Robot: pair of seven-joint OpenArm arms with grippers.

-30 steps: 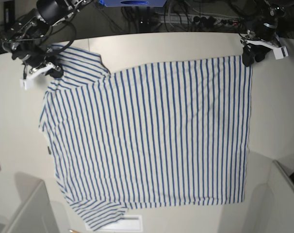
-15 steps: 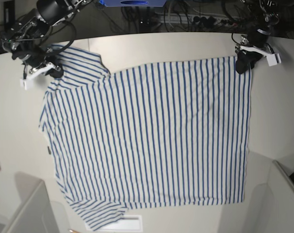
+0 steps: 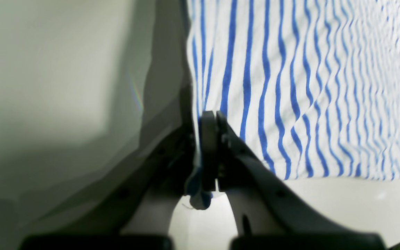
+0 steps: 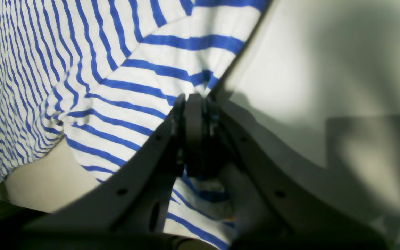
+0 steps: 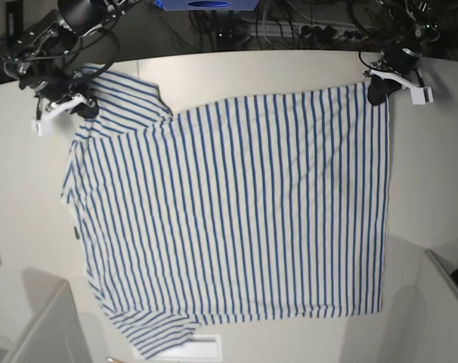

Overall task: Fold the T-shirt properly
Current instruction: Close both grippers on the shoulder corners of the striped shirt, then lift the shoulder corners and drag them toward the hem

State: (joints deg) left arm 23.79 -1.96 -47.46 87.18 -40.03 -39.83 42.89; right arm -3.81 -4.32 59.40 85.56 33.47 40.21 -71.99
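The T-shirt (image 5: 229,212), white with thin blue stripes, lies spread flat on the pale table (image 5: 433,174); its neck is at the left. My left gripper (image 5: 378,92) is shut on the shirt's far right hem corner; the left wrist view shows its fingertips (image 3: 209,118) pinching the striped cloth (image 3: 290,86). My right gripper (image 5: 84,107) is shut on the far left sleeve and shoulder cloth; in the right wrist view its fingers (image 4: 194,104) clamp a fold of the shirt (image 4: 116,69). A small dark tag (image 5: 75,233) shows at the left edge.
Cables and a power strip (image 5: 304,30) lie beyond the table's far edge. Grey bin walls stand at the front left (image 5: 44,325) and front right (image 5: 440,295). A white panel (image 5: 199,349) peeks out under the near sleeve.
My left gripper has moved a little and shut on the hem corner. The right gripper has stayed nearly still with the sleeve.
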